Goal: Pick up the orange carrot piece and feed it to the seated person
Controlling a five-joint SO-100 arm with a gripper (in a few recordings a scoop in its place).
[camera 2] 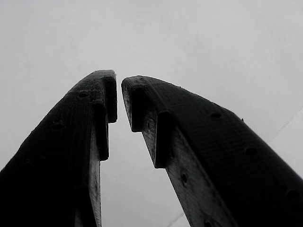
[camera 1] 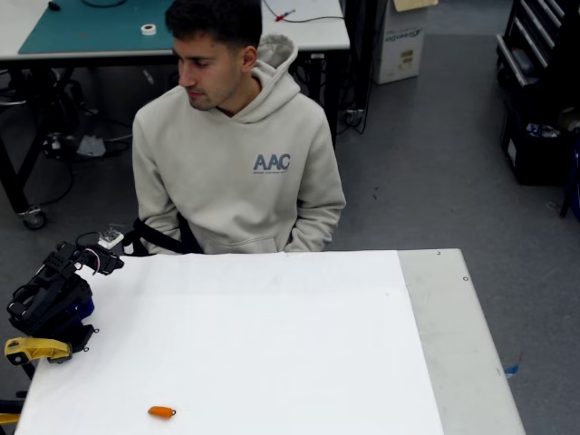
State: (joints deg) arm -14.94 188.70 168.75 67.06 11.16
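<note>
Orange carrot piece (camera 1: 162, 411) lying flat on the white tabletop (camera 1: 272, 344), long axis left-right in the fixed view, well in front of the black gripper (camera 2: 119, 97), fingertips nearly touching, nothing held, seated person (camera 1: 234, 145) beyond, grey workshop floor (camera 1: 435, 163) behind.

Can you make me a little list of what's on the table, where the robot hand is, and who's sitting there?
table: white table
food: orange carrot piece lying near the front edge, left of middle in the fixed view
gripper: gripper with its tips almost closed and nothing between them in the wrist view
arm: black arm folded at the table's left edge, apart from the carrot
person: seated person in a beige hoodie behind the table, head turned aside
</note>
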